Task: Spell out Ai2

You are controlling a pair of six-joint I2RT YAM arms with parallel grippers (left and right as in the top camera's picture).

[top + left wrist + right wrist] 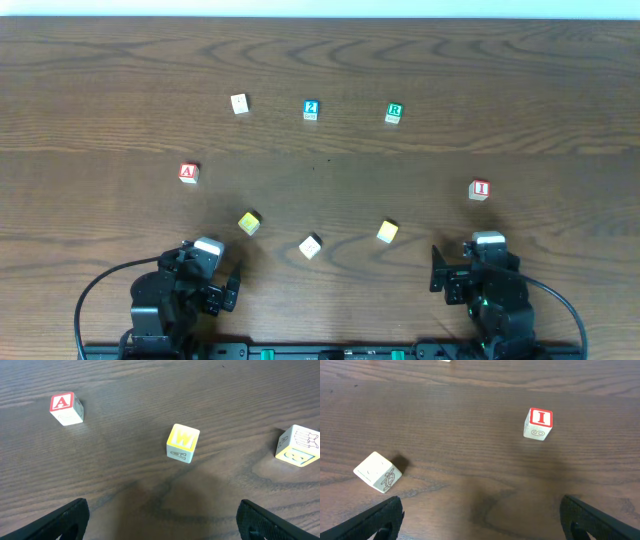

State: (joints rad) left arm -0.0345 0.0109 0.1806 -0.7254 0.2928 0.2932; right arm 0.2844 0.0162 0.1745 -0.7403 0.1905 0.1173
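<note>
The red "A" cube (188,172) lies at the left of the wooden table and shows in the left wrist view (66,408) at the upper left. The red "I" cube (479,189) lies at the right, just beyond my right gripper, and shows in the right wrist view (538,423). The blue "2" cube (311,109) lies at the far middle. My left gripper (162,522) is open and empty near the front left edge (205,265). My right gripper (482,520) is open and empty near the front right edge (480,262).
A green "R" cube (394,113) and a pale cube (239,103) lie in the far row. A yellow "W" cube (249,222) (182,443), a pale cube (310,245) (298,446) and a yellow cube (387,232) (378,471) lie in front of the arms.
</note>
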